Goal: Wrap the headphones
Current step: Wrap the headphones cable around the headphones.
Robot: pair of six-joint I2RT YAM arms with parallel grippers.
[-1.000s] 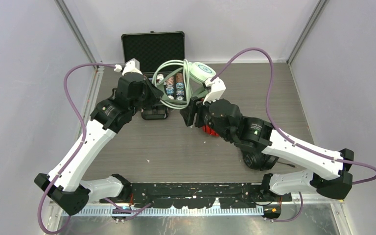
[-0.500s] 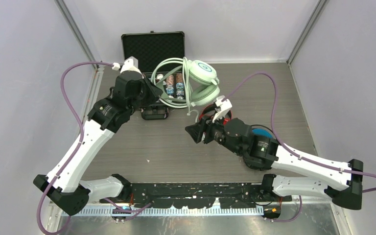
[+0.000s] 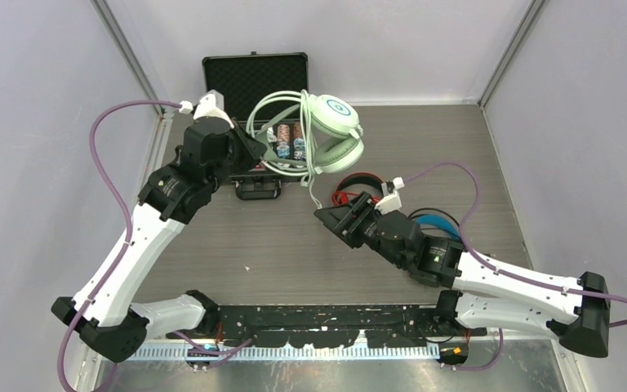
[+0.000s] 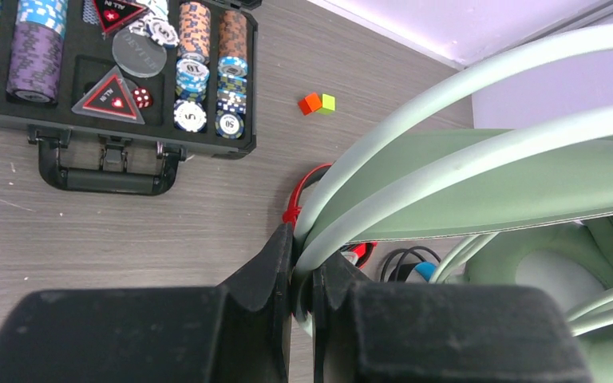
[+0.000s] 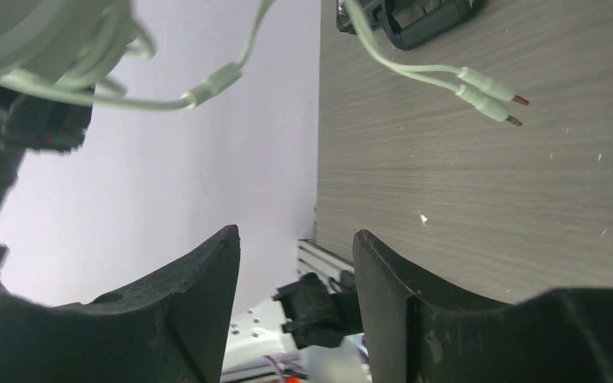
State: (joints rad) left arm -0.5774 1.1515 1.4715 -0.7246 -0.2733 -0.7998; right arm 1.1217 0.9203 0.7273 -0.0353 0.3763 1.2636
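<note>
Grey wood-grain table [image 3: 237,237] lies under both arms, with an open chip case [image 3: 253,82] beyond the left gripper [image 4: 302,259]. That gripper is clamped on the mint-green headphones [image 3: 336,122] by the headband. The right gripper [image 5: 295,239] gapes empty. Red headphones [image 3: 347,196] lie just beside it, black headphones [image 3: 434,220] behind it, and the mint cable's plugs [image 5: 491,100] ahead.

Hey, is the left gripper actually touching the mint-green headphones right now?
Touching. The left wrist view shows the left gripper with its jaws shut on the pale wire bands of the mint-green headphones.
</note>
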